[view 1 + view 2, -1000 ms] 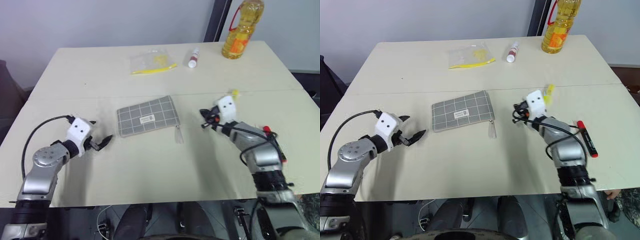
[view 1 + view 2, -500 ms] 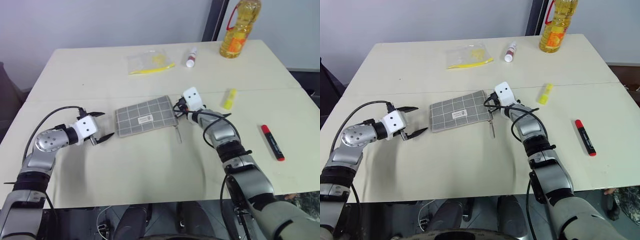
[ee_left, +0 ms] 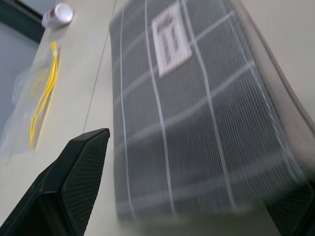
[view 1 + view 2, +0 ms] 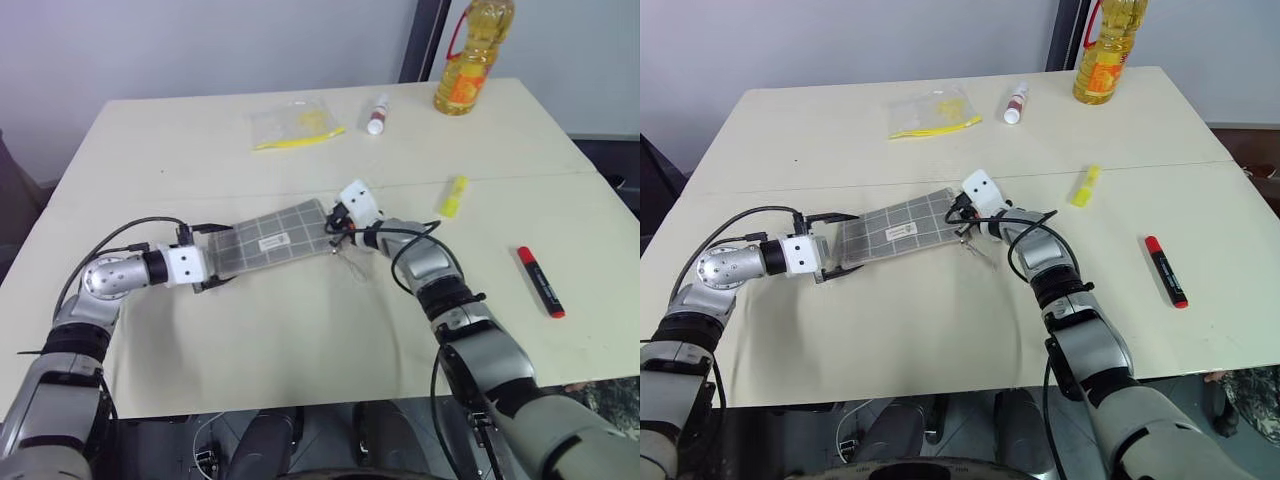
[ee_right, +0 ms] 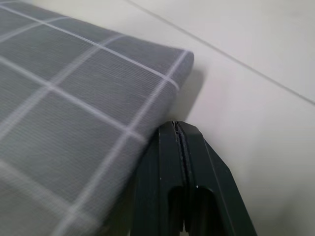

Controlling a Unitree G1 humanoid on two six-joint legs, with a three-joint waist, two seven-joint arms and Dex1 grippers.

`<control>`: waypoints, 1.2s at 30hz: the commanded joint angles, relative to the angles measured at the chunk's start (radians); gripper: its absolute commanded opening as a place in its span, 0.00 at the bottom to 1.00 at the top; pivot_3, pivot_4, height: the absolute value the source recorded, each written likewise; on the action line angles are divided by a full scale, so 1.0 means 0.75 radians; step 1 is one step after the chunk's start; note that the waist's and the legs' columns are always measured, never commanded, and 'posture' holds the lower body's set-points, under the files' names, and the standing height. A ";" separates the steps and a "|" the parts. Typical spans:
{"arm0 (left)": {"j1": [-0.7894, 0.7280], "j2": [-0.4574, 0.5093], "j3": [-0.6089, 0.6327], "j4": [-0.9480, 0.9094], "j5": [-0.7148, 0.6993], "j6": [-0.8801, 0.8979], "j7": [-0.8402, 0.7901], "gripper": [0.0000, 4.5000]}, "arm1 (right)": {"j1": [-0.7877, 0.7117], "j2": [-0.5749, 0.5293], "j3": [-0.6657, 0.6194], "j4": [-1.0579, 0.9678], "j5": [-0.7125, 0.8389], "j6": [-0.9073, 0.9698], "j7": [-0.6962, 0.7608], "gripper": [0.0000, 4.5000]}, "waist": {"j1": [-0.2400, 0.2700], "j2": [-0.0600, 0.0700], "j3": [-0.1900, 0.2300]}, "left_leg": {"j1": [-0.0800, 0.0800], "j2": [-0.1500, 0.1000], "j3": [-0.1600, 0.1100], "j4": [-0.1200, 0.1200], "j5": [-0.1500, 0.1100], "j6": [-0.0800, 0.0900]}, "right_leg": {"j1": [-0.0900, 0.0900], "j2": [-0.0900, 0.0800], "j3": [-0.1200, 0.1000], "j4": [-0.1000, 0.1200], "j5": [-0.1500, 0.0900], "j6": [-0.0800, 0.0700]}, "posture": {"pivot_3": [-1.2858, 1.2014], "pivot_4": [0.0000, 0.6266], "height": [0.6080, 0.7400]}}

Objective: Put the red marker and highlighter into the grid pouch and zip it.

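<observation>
Now grid pouch lying mid-table, long axis running left-right, zipper end toward right gripper. Highlighter and red marker farther right, apart. Right fingers pressed together beside pouch corner. Left gripper spread wide around pouch's other end.

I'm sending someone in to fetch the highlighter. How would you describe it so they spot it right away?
Start at the cream table and find the tall oil bottle at its far right corner. Come toward the near edge from there, just past the seam across the tabletop, to the highlighter lying alone. It is short, stubby and all bright yellow, unlike the longer red marker nearer the right edge.
</observation>
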 commanded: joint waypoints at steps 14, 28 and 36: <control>0.016 -0.032 -0.007 0.038 -0.125 -0.116 -0.102 0.26 | 0.069 -0.015 0.006 -0.182 -0.008 0.031 0.043 0.00 | -0.003 0.000 0.000 | 0.000 0.002 0.004 0.000 0.000 0.000 | -0.003 0.005 0.005 0.001 0.000 0.000 | 0.52 0.24 1.00; 0.137 -0.140 0.092 -0.588 -0.397 0.622 0.012 0.00 | 0.269 -0.232 -0.182 -0.653 0.034 0.118 -0.089 0.00 | 0.004 0.000 0.000 | -0.001 0.002 0.005 0.000 0.000 0.000 | -0.003 0.005 0.007 0.001 0.000 0.000 | 0.52 0.24 1.00; 0.203 -0.275 0.067 -0.991 -0.429 1.133 0.187 0.00 | 0.506 -0.373 -0.339 -1.110 0.218 0.401 -0.019 0.52 | -0.003 0.000 0.000 | 0.000 0.006 0.009 0.000 0.000 0.000 | -0.003 0.005 0.010 0.001 0.000 0.000 | 0.52 0.24 1.00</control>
